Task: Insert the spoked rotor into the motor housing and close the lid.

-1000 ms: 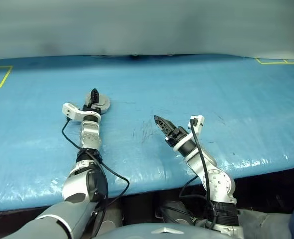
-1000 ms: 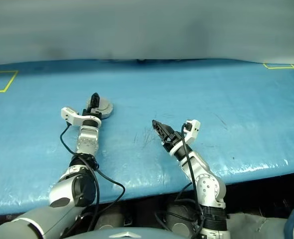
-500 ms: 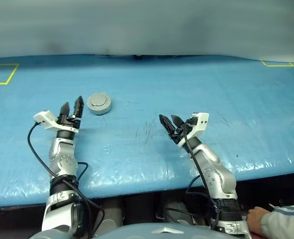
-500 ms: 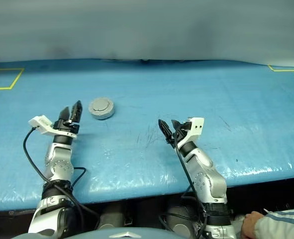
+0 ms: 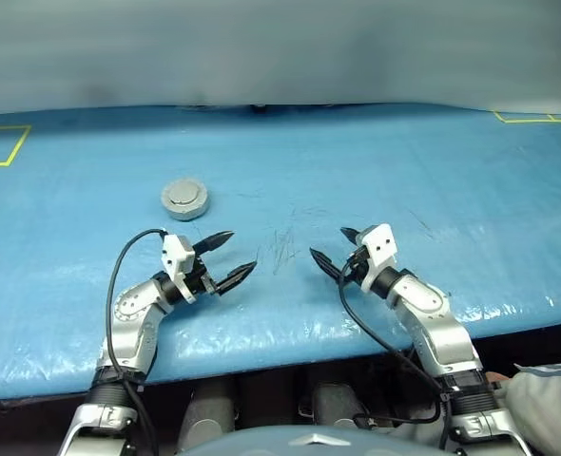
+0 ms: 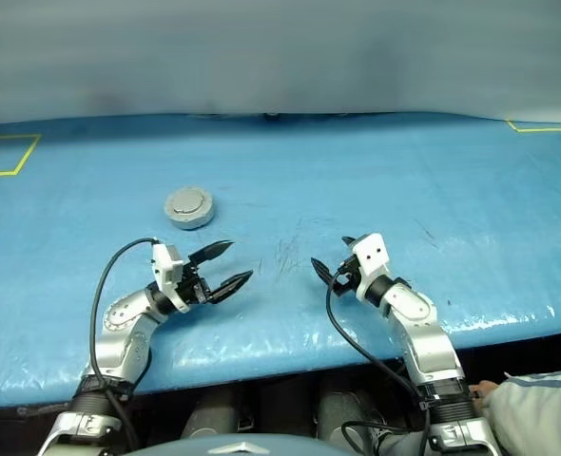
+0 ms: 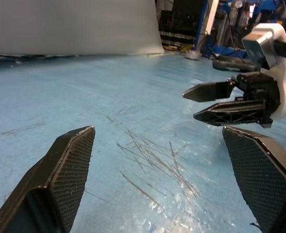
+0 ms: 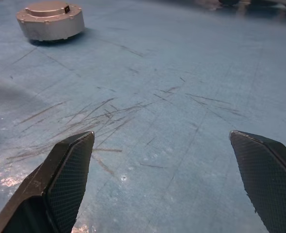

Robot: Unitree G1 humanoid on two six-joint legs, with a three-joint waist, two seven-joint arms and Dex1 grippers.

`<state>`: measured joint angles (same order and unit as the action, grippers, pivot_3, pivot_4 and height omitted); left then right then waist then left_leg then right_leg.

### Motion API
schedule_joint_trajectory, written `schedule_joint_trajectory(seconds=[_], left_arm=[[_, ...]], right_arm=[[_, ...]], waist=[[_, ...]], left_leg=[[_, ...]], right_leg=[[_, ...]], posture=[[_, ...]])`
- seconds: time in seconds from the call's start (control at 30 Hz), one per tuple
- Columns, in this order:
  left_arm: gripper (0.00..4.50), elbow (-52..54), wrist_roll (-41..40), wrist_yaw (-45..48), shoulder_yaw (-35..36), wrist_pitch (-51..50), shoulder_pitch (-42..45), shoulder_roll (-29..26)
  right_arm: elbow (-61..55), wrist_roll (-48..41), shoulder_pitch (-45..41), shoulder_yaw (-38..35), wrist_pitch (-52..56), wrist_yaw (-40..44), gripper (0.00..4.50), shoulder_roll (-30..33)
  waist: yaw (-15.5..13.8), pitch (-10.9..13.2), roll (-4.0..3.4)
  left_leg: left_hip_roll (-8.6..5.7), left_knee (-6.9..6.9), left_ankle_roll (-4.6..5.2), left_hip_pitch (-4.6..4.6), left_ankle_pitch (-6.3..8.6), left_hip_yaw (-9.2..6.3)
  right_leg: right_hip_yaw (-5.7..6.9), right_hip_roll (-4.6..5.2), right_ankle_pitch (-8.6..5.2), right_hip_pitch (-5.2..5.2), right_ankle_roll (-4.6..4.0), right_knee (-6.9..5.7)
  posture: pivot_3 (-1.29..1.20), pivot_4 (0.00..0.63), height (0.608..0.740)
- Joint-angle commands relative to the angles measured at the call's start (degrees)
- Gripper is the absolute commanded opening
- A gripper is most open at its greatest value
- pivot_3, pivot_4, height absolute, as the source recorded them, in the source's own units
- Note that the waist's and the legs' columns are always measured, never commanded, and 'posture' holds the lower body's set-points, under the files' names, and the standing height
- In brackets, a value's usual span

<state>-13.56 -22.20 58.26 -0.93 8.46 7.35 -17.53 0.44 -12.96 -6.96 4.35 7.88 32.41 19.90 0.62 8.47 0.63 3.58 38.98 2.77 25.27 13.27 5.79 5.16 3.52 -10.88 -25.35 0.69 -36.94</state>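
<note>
I see the motor housing (image 5: 184, 199) with its lid (image 8: 48, 8) closed, toward the tabletop's far left. My left gripper (image 5: 227, 258) and right gripper (image 5: 334, 252) are wide open, empty, near the front edge; the job looks finished.

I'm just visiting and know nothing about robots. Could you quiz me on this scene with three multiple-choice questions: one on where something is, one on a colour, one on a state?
1. Where does the motor housing sit?
A. on the blue table, beyond the left pincer
B. held in the right pincer
C. on the floor

2. What colour are the tape marks near the table's far corners?
A. red
B. yellow
C. white

3. How is the lid?
A. missing
B. propped upright
C. closed flat on the housing

Answers:
1 A, since it rests on the tabletop past the left pincer, touched by nothing.
2 B, since the corner lines are yellow.
3 C, since the right wrist view shows the plain raised top lying flat on the housing.
</note>
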Motion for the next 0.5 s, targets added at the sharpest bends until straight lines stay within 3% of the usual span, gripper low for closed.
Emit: schedule_joint_trajectory(seconds=[0.03,0.5], left_arm=[[4.50,0.1,0.9,0.8,-0.4,1.9,0.2,-0.2],[4.50,-0.5,2.1,-0.4,-0.2,3.3,0.0,0.7]], right_arm=[[-1.0,-0.2,-1.2,-0.7,-1.2,1.1,4.47,0.2],[-0.5,1.3,-0.8,-0.8,-2.2,0.1,4.47,-1.1]], waist=[[0.0,0.0,0.00],[0.0,0.0,0.00]], left_leg=[[0.00,0.00,0.00,0.00,0.00,0.00],[0.00,0.00,0.00,-0.01,0.00,0.00]], right_leg=[[0.00,0.00,0.00,0.00,0.00,0.00],[0.00,0.00,0.01,0.01,0.01,-0.02]], posture=[[0.00,0.150,0.740],[0.00,0.150,0.740]])
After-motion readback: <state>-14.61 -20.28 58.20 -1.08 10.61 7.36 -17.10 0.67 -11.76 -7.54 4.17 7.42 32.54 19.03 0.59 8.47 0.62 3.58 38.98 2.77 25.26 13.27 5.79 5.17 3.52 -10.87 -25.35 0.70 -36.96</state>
